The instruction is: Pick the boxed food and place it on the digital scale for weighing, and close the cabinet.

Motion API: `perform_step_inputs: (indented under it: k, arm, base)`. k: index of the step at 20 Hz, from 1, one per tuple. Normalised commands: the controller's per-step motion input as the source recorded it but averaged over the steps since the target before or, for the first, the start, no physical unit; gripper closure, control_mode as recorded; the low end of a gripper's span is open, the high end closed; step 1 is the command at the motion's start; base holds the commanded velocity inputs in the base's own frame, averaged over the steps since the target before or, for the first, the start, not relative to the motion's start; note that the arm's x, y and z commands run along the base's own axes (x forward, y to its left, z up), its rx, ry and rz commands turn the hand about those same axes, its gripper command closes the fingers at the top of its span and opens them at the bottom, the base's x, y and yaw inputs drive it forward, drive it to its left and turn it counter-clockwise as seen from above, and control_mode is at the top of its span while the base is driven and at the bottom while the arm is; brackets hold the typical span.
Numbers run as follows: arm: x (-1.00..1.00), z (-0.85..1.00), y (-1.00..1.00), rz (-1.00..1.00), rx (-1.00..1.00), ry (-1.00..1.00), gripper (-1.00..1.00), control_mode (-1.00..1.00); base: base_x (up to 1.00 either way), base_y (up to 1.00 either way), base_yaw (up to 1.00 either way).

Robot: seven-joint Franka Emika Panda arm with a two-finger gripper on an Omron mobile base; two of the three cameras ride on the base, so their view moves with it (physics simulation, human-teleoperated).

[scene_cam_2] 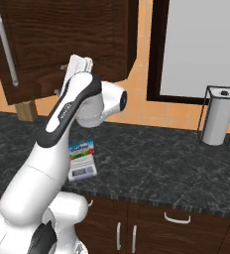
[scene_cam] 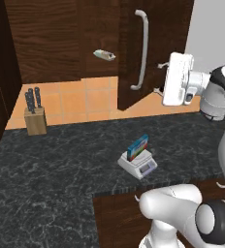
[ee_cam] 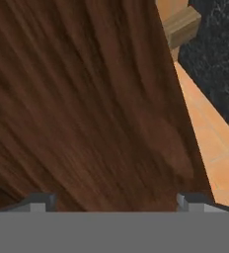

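While the fingers (ee_cam: pixel 116 201) stand apart at the cabinet (scene_cam: pixel 129 58) door, a knife block (scene_cam: pixel 35 120) sits leftward.

Left base view: we look from behind the arm's left, forward and down onto the surface (scene_cam: pixel 46 164), cabinet (scene_cam: pixel 129 53) at 12 o'clock. Right base view: from behind its right, same surface and cabinet, digital scale (scene_cam_2: pixel 82 170) at 7 o'clock; both share scale and door. Hand view: very near the cabinet door, facing its wood grain.
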Motion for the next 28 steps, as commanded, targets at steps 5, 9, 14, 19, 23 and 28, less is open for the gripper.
perform_step_inputs:
  k: [5, 9, 14, 19, 23, 28]
  arm:
    - [0.45, 0.0, 0.32, -0.16, -0.09, -0.05, -1.0, -1.0]
    - [0.48, 0.0, 0.28, -0.14, -0.07, -0.08, -1.0, -1.0]
    - [0.54, 0.0, 0.32, -0.12, -0.06, -0.14, -1.0, -1.0]
    - [0.43, 0.0, 0.24, -0.11, -0.04, -0.17, -1.0, -1.0]
    - [0.46, 0.0, 0.24, -0.1, -0.03, -0.18, -1.0, -1.0]
    - [0.46, 0.0, 0.14, -0.1, -0.01, -0.14, -1.0, -1.0]
  base:
    - [0.0, 0.0, 0.0]
    - [0.0, 0.0, 0.0]
    - [0.0, 0.0, 0.0]
    - [0.0, 0.0, 0.0]
    - [0.0, 0.0, 0.0]
    - [0.0, 0.0, 0.0]
